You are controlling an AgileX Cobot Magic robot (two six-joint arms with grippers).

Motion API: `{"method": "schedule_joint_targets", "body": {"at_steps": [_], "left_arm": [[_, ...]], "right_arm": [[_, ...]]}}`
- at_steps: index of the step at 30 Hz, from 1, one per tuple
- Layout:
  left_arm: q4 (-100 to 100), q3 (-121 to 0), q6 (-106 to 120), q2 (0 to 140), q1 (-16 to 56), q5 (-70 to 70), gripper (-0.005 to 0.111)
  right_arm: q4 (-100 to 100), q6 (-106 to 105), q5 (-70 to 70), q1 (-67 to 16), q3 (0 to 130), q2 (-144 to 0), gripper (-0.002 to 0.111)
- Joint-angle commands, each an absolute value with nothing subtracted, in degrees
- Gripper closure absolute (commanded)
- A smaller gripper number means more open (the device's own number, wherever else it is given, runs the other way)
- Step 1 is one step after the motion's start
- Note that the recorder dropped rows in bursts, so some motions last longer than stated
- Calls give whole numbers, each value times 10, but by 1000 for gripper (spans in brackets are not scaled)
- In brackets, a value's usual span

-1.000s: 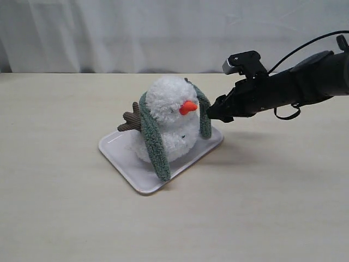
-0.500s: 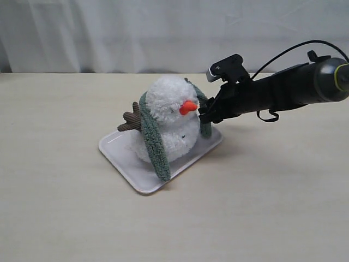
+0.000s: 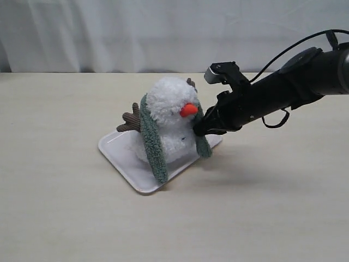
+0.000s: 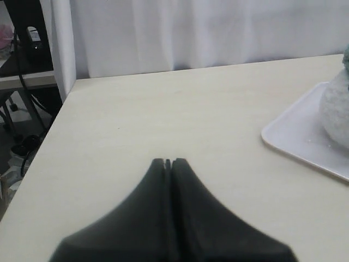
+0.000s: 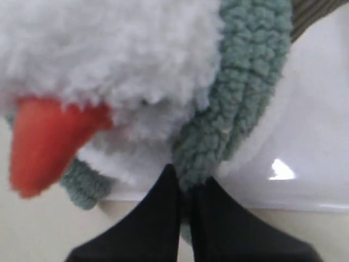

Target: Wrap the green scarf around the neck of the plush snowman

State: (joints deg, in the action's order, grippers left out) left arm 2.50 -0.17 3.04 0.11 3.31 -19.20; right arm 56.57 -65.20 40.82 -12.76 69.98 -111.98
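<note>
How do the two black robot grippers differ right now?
The right gripper pinches the fuzzy grey-green scarf; the left gripper holds nothing. The right gripper is at the fluffy white plush snowman; the left gripper hangs apart over bare beige table. Both are shut.

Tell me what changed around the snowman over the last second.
The right gripper moved in leftward from beside the plush snowman and closed on the end of the green scarf hanging there, drawing it forward and lower. The snowman, the white tray and the scarf's other end stayed put.
</note>
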Motion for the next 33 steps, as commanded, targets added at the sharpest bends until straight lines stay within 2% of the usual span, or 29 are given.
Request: {"method": "schedule_joint_targets", "body": {"at_steps": [1,8,16,20,28,33], "left_arm": [[24,0,29,0,35,-185,107],[24,0,29,0,35,-185,107],[24,0,29,0,35,-185,107],[24,0,29,0,35,-185,107],[24,0,29,0,35,-185,107],[24,0,29,0,35,-185,107]], "right_arm": [[520,-584,511,-128,696,-1112,104],[524,-587,470,-128,690,-1112,102],[513,-570,467,-128,690,-1112,67],[480,-561,483,-128,703,-1112,55],[349,-388,515,-96,770,-1108,54],[336,-361,497,-72,780,-1109,54]]}}
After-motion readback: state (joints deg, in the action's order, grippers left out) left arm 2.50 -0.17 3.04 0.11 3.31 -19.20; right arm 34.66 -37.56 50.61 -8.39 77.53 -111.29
